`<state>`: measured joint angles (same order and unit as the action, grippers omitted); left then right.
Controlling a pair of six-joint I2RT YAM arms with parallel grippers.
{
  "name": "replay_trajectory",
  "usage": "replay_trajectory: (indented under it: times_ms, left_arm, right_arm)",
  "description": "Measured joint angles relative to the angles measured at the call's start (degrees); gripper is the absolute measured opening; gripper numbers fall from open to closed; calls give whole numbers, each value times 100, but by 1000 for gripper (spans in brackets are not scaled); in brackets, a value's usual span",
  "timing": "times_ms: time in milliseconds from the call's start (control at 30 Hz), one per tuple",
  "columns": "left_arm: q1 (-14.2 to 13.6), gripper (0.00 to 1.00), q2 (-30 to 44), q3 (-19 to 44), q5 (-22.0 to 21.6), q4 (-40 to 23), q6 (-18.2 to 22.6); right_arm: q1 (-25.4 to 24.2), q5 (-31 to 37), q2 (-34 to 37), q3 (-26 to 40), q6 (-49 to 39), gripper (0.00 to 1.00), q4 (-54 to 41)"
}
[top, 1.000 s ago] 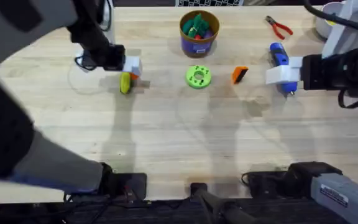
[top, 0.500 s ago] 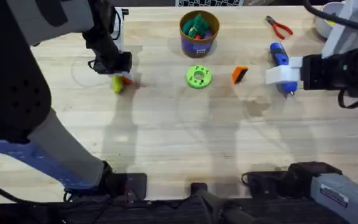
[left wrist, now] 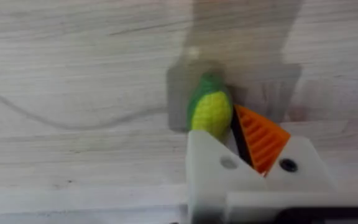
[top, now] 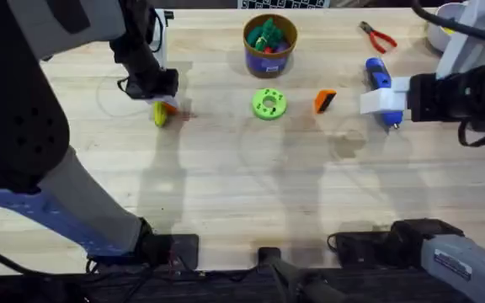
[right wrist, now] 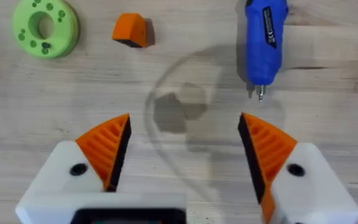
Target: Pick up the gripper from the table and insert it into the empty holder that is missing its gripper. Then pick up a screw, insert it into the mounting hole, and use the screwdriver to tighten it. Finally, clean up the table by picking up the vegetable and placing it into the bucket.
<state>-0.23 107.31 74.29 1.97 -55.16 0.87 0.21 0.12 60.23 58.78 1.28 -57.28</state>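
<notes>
Left claw (left wrist: 229,134) clamps vegetable (left wrist: 209,112) (on table (top: 251,185)).

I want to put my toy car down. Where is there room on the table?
The big near half of the table, in front of the green disc, is bare. So is the patch between the corn and the disc. The far side is crowded: bucket, orange wedge, screwdriver, pliers.
</notes>
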Motion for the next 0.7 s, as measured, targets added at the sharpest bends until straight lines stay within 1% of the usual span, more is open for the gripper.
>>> replay_trajectory:
  times_ms: [100,200,333,467,567,600,700]
  left_arm:
    - [-14,8,-28,214,16,-120,-5]
    - [-77,8,-318,278,14,-133,-73]
    - [-180,8,-1146,283,16,-375,-214]
    - [-186,8,-2009,346,-21,-722,-288]
    - [-188,8,-2496,355,-82,-929,-307]
    - [-188,32,-2606,355,-101,-963,-290]
    - [-188,512,-2882,355,-160,-1000,-309]
  right_arm:
    - [-2,0,0,0,0,994,0]
    - [0,0,0,0,0,994,0]
    - [0,2,0,2,0,993,0]
    - [0,0,0,2,0,994,0]
    - [0,0,0,0,0,994,0]
    - [-2,0,0,2,0,994,2]
    - [0,0,0,2,0,993,0]
